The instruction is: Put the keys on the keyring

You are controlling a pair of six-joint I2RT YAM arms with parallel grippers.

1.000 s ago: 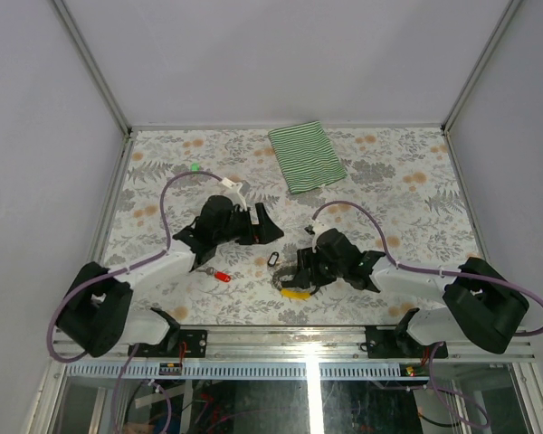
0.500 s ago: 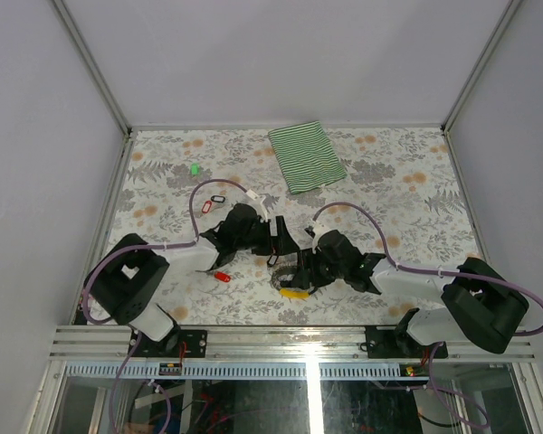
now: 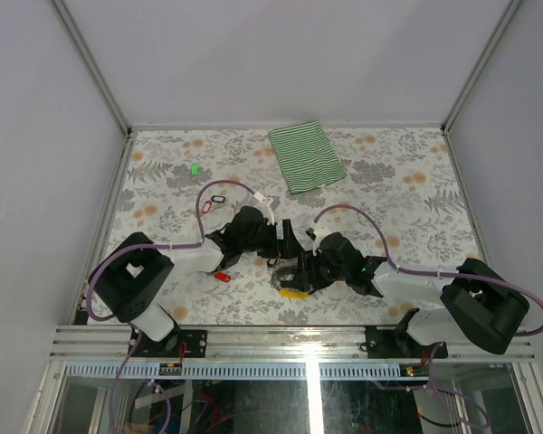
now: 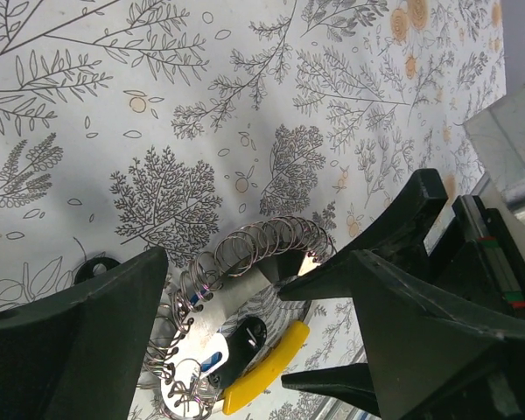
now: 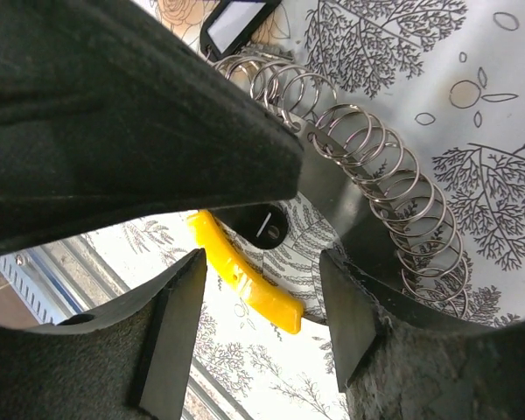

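Observation:
A bundle of thin silvery keyrings (image 4: 262, 249) is strung on a silver holder with a yellow handle (image 3: 296, 293), near the table's front middle. It also shows in the right wrist view (image 5: 376, 175). My left gripper (image 3: 285, 240) is open, and in its wrist view (image 4: 245, 297) the rings lie between its fingers. My right gripper (image 3: 303, 269) is open, and its fingers (image 5: 171, 332) straddle the yellow handle (image 5: 245, 280) without closing on it. A black-tagged key (image 5: 236, 17) lies beside the rings. A red-tagged key (image 3: 223, 277) lies left of the grippers.
Another black-tagged key (image 3: 218, 200) and a green tag (image 3: 195, 168) lie at the back left. A green-striped folded cloth (image 3: 307, 156) lies at the back middle. The two grippers are nearly touching over the rings. Cage walls surround the floral table.
My left arm has moved a little right and forward, to just above the rings beside my right gripper. This uncovered the black-tagged key at the back left. My right gripper has barely moved.

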